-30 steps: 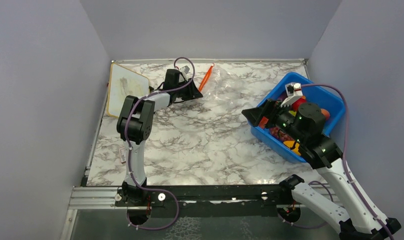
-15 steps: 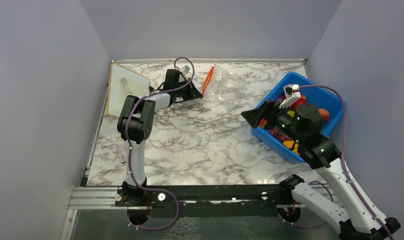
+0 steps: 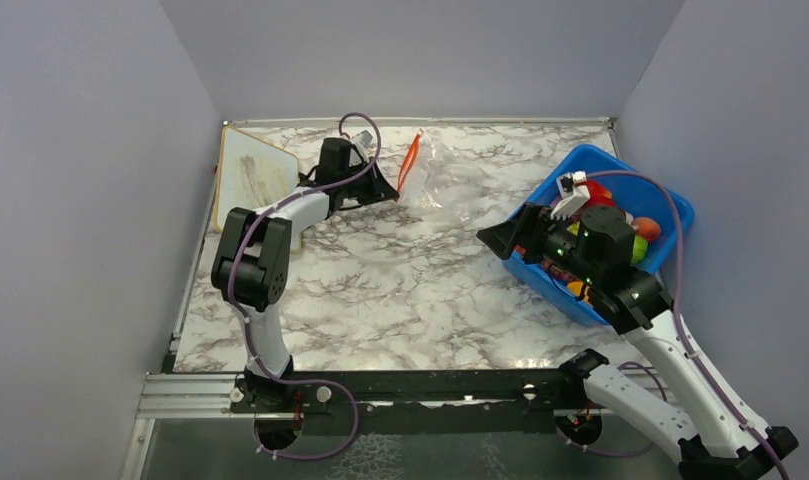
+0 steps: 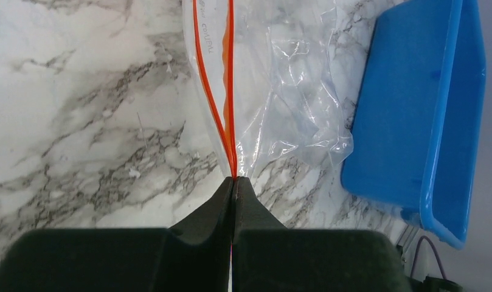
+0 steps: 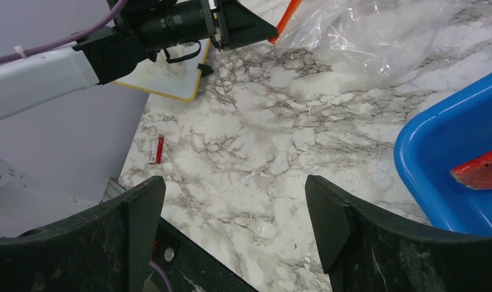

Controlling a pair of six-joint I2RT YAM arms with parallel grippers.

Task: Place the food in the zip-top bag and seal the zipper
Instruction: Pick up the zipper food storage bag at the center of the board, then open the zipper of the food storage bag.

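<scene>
Left of blue bin [image 4: 407,103], pinches zipper [image 4: 230,91] end in left pincer [image 4: 233,182], strip running lengthwise straight away from fingertips; holds right pincer [image 5: 235,188] spread.

The right hand [image 5: 234,182] hangs above the marble table [image 5: 273,201], its two dark fingers spread wide with nothing between them. Farther off, the left hand [image 5: 269,35] pinches the orange-red zipper [image 5: 289,15] of the clear zip-top bag [image 5: 383,36], near a yellow-edged white board [image 5: 170,76]. At right, a red wedge of toy food [image 5: 481,170] lies in the blue bin [image 5: 413,152].
</scene>
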